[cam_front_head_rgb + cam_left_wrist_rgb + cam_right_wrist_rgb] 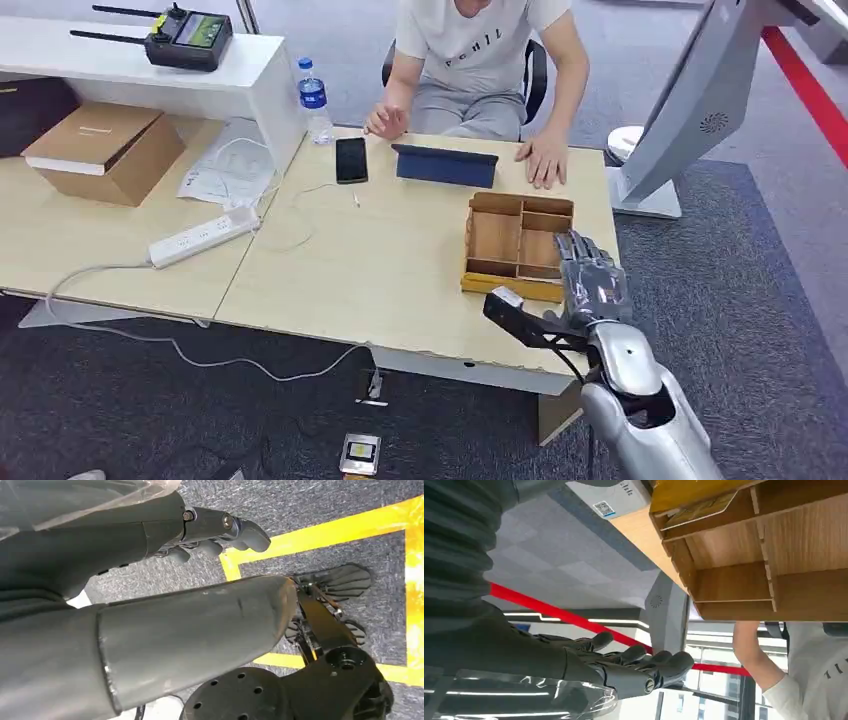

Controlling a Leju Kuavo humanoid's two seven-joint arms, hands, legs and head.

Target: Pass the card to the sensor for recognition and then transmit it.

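Silver right hand (592, 282), fingers spread and empty, hovers at the near right corner of the compartmented wooden tray (519, 240), which lies just ahead-left.

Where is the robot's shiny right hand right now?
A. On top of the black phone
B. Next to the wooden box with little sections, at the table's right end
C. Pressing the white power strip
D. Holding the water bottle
B: in the head view the right hand sits up beside the wooden box at the right end of the table, far from the phone, the bottle and the power strip.
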